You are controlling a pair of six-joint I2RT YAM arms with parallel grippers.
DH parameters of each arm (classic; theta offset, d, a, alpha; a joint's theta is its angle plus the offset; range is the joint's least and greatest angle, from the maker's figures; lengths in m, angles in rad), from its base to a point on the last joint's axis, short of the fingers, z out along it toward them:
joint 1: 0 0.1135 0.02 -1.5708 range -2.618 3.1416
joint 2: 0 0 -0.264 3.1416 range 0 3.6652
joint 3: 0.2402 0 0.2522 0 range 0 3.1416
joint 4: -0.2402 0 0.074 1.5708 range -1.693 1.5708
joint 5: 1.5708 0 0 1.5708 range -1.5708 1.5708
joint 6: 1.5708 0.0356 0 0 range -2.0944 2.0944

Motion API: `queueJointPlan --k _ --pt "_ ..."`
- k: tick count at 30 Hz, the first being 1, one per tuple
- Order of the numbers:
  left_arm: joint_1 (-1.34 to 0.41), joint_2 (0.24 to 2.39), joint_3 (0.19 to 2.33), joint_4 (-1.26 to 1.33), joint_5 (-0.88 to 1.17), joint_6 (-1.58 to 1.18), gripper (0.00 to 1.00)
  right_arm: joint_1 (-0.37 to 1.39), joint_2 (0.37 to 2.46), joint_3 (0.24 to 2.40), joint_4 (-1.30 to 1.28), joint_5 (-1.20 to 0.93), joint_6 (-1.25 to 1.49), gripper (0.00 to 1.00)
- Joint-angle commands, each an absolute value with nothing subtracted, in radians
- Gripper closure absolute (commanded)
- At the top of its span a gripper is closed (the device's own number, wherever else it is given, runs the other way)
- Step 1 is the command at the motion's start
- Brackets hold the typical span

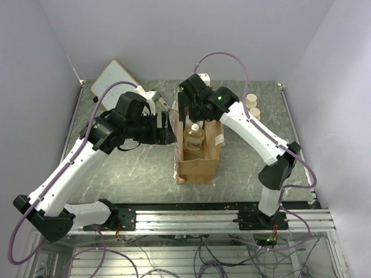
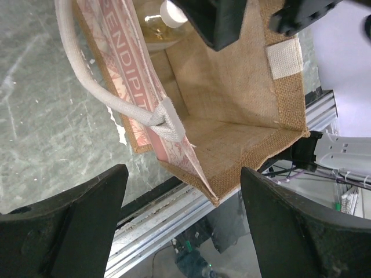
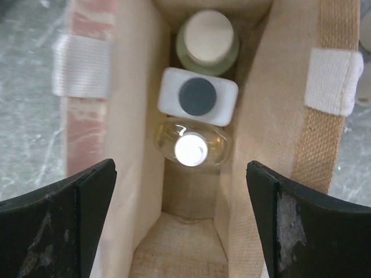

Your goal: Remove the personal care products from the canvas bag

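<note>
Tools gape wide, empty: right tool over canvas bag, left tool beside it.

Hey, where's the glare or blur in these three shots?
Right wrist: the translucent bottle has its cap blown out white, and the fingers of the right tool are blurry. Left wrist: canvas bag weave sharp, left tool soft. Top external: even, soft light.

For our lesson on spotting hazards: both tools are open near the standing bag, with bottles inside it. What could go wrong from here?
1. The three bottles sit packed in a row between narrow walls; the right tool's open fingers span wider than that gap and may snag the bag or a strap.
2. The left tool is open, not gripping, so lifting a bottle could drag or tip the tall bag.
</note>
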State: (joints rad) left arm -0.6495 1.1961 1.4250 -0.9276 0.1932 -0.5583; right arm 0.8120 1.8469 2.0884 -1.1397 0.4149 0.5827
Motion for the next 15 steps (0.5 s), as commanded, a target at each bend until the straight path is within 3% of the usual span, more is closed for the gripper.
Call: queueJointPlan --k 1,5,15 --pt "-0.644 1.156 1.467 -0.974 0.115 -0.539 0.10 0.809 1.812 1.986 -1.106 0.473 0.691 0.11" --pt "-0.644 1.154 1.503 -1.020 0.068 -0.534 0.09 0.800 1.843 1.957 -1.060 0.480 0.673 0.15" --pt "-0.644 1.152 1.498 -1.003 0.059 -0.548 0.10 0.751 1.937 1.948 -0.995 0.433 0.660 0.09"
